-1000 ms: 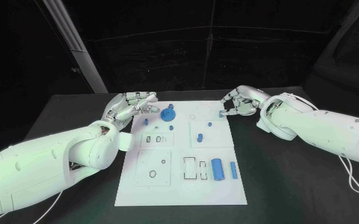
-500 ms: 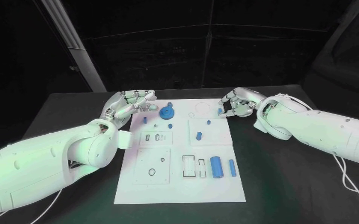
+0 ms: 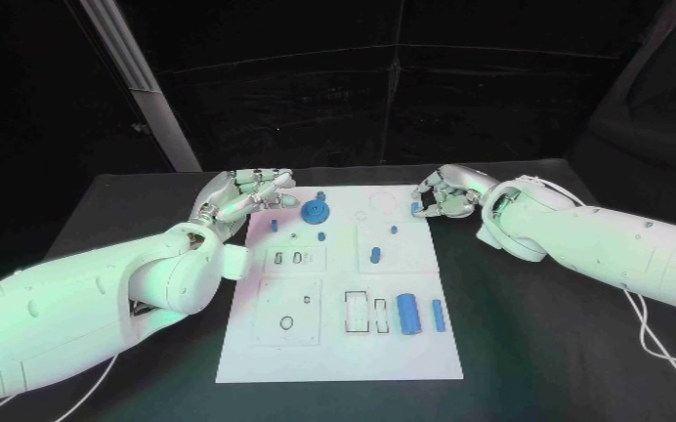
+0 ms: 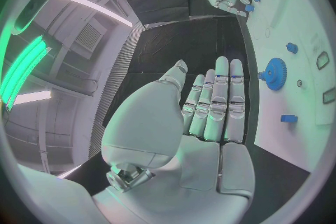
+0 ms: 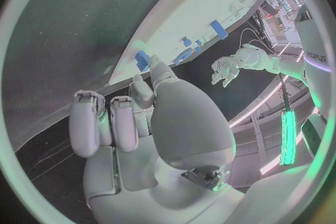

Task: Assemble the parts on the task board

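Observation:
The white task board (image 3: 331,344) lies in the middle of the table. My right hand (image 3: 448,194) is at its far right corner and reaches for a small blue part (image 3: 417,209) at the board's edge; the right wrist view shows that small blue part (image 5: 142,60) at the fingertips. My left hand (image 3: 251,194) hovers at the far left corner with fingers stretched out and holds nothing. A blue gear (image 3: 317,212) sits on the board just beside it, and the left wrist view shows the gear (image 4: 274,74) past the straight fingers (image 4: 217,106).
A thick blue cylinder (image 3: 408,315) and a slim blue bar (image 3: 439,316) lie near the board's near right side, beside rectangular slots (image 3: 357,312). Small blue pegs (image 3: 375,255) stand mid-board. Black table (image 3: 564,344) surrounds the board.
The whole picture has shifted slightly. Both hands keep their places at the board's far corners, and the right hand still reaches for the small blue part.

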You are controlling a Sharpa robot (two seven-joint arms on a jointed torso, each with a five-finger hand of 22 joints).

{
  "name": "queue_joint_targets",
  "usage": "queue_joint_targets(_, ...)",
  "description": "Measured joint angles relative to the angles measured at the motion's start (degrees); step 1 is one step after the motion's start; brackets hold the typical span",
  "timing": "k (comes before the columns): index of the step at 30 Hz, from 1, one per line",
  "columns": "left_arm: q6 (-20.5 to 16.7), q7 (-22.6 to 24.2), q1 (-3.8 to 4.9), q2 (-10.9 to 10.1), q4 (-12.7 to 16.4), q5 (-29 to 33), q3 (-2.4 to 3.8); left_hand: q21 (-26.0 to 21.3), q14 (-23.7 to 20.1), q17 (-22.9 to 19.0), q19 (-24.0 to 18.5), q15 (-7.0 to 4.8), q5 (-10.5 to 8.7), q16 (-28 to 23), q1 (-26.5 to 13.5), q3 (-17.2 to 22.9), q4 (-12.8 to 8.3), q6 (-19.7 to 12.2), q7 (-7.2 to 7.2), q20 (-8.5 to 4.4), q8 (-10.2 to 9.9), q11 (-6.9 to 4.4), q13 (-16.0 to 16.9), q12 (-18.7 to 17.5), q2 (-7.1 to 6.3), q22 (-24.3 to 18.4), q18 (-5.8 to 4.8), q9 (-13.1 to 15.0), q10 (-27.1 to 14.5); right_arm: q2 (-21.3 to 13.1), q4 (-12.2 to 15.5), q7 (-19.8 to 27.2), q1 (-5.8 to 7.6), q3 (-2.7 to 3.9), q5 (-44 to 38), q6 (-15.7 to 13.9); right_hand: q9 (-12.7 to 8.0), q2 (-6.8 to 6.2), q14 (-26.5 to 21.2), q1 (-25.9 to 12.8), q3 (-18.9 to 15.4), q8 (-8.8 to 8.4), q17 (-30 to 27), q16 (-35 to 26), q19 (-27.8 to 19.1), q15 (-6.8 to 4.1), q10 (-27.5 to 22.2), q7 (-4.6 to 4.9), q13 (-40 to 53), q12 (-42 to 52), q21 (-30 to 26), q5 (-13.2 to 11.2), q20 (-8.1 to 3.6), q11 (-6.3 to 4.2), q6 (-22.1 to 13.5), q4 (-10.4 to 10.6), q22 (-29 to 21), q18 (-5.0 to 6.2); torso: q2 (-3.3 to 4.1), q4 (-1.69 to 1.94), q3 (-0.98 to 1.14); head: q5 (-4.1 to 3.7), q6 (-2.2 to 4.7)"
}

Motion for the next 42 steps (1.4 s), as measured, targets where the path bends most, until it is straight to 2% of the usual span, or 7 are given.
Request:
queue_joint_targets(20, 0.02, -0.03, 0.00, -0.07, -0.02, 0.00, 0.00, 0.00, 0.00, -0.01, 0.00, 0.00, 0.00, 0.00, 0.00, 0.00, 0.00, 0.00, 0.00, 0.00, 0.00, 0.00, 0.00, 0.00, 0.00, 0.01, 0.00, 0.00, 0.00, 0.40, -0.17, -0.06, -0.29, 0.00, -0.88, 1.24, 0.10, 0.01, 0.22, 0.01, 0.31, 0.33, 0.00, 0.00, 0.07, -0.22, 0.21, -0.17, 0.51, 0.50, 0.00, -0.21, -0.07, -0.20, 1.43, -0.31, -0.01, 0.00, -0.02, -0.07, 0.08, -0.19, -0.09)
queue_joint_targets(24, 0.02, -0.03, 0.00, -0.05, -0.06, 0.00, 0.00, 0.00, 0.00, 0.04, 0.00, 0.00, 0.00, 0.00, 0.00, 0.00, 0.00, 0.00, 0.00, 0.00, 0.00, 0.00, 0.00, 0.00, 0.00, 0.01, 0.00, 0.00, 0.00, 0.58, -0.35, -0.06, -0.30, 0.00, -0.95, 1.35, 0.19, 0.58, 0.22, 0.31, 0.70, 0.49, 0.00, 0.00, 0.22, -0.22, 0.51, -0.38, 0.75, 0.89, 0.00, -0.68, -0.22, -0.50, 2.65, -0.63, -0.01, 0.00, -0.02, -0.07, 0.09, -0.27, -0.11)
queue_joint_targets(27, 0.02, -0.03, 0.00, -0.02, -0.08, 0.00, 0.00, 0.00, 0.00, 0.04, 0.00, 0.00, 0.00, 0.00, 0.00, 0.00, 0.00, 0.00, 0.00, 0.00, 0.00, 0.00, 0.00, 0.00, 0.00, 0.01, 0.00, 0.00, 0.00, 0.72, -0.49, -0.07, -0.30, 0.00, -1.00, 1.43, 0.30, 1.62, 0.10, 0.69, 1.58, 0.98, 0.00, 0.00, 0.43, -0.58, 0.82, -0.76, 1.08, 1.42, 0.00, -2.50, -0.43, -0.81, 4.09, -0.88, -0.01, 0.00, -0.02, -0.07, 0.11, -0.34, -0.18)
queue_joint_targets(31, 0.02, -0.04, 0.00, -0.01, -0.11, 0.00, 0.00, 0.00, 0.00, 0.04, 0.00, 0.00, 0.00, 0.00, 0.00, 0.00, 0.00, 0.00, 0.00, 0.00, 0.00, 0.00, 0.00, 0.00, 0.00, 0.01, 0.00, 0.00, 0.00, 0.87, -0.74, -0.11, -0.30, 0.00, -1.19, 1.56, 0.30, 2.30, 0.22, 1.37, 2.93, 1.27, 0.00, 0.00, 0.32, -0.85, 1.02, -1.27, 1.30, 1.57, 0.00, -4.16, -0.76, -1.02, 5.70, -1.46, -0.01, 0.00, -0.02, -0.07, 0.12, -0.37, -0.26)
queue_joint_targets(37, 0.02, -0.05, 0.00, -0.02, -0.13, 0.00, 0.00, 0.00, 0.00, 0.03, 0.00, 0.00, 0.00, 0.00, 0.00, 0.00, 0.00, 0.00, 0.00, 0.00, 0.00, 0.00, 0.00, 0.00, 0.00, 0.02, 0.00, 0.00, 0.00, 1.05, -0.87, -0.12, -0.27, 0.03, -1.41, 1.55, 0.30, 2.74, 0.22, 1.50, 4.31, 1.83, 0.00, 0.00, 0.34, -1.25, 1.34, -1.77, 1.55, 1.79, 0.00, -4.36, -1.19, -1.33, 7.62, -2.09, -0.01, 0.00, -0.02, -0.06, 0.12, -0.40, -0.26)
queue_joint_targets(42, 0.02, -0.06, 0.00, -0.04, -0.14, 0.00, 0.00, 0.00, 0.00, 0.03, 0.00, 0.00, 0.00, 0.00, 0.00, 0.00, 0.00, 0.00, 0.00, 0.00, 0.00, 0.00, 0.00, 0.00, 0.00, -0.02, 0.00, 0.00, 0.00, 1.21, -0.89, -0.16, -0.27, 0.03, -1.65, 1.08, 0.30, 3.35, 0.20, 1.35, 5.39, 2.16, 0.00, 0.23, 0.61, -1.67, 1.64, -1.66, 1.86, 1.99, 0.00, -4.58, -1.45, -1.63, 8.12, -2.48, -0.02, 0.00, -0.02, -0.04, 0.14, -0.47, -0.26)
